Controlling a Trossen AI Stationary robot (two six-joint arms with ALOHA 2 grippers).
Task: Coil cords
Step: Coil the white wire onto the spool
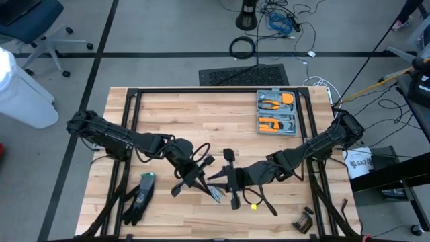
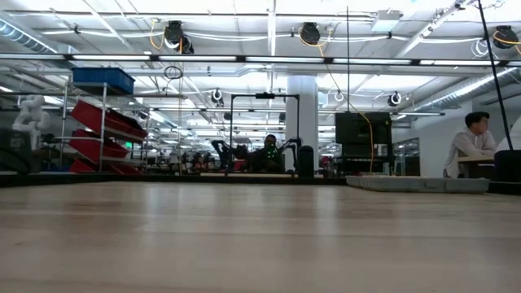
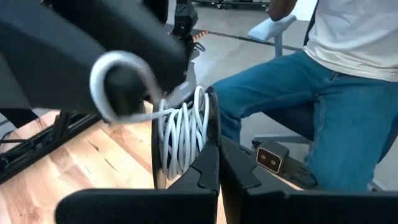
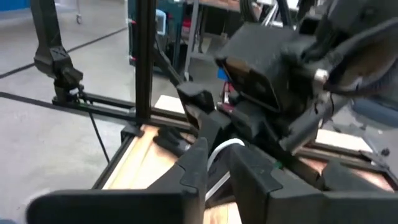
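Both arms meet well above the front middle of the pale wooden tabletop [image 1: 201,114], tools almost nose to nose. The left tool [image 1: 201,176] is clamped tight on the thin dark rim of a spool of white cord [image 3: 183,134]: in the left wrist view the cord sits wound in several upright loops beyond the dark fingers [image 3: 208,155], with one loose strand arching up and over toward the other arm's dark body. From above, that pale bundle [image 1: 215,193] shows just between the two tools, held near the tabletop's front edge.

The right tool [image 1: 225,178] reaches in from the opposite side. Its own wrist view shows the fingers [image 4: 193,165] standing a narrow way apart, a curve of white cord [image 4: 224,149] visible in the gap ahead of them; whether they actually pinch it I cannot tell.

Elsewhere on the tabletop: a pair of black gloves [image 1: 140,198] lies near the front left, a grey case of orange-handled tools [image 1: 277,112] sits at the back right, and a small dark object [image 1: 306,220] rests at the front right corner. A seated person in blue jeans [image 3: 311,106] fills the background of the left wrist view.
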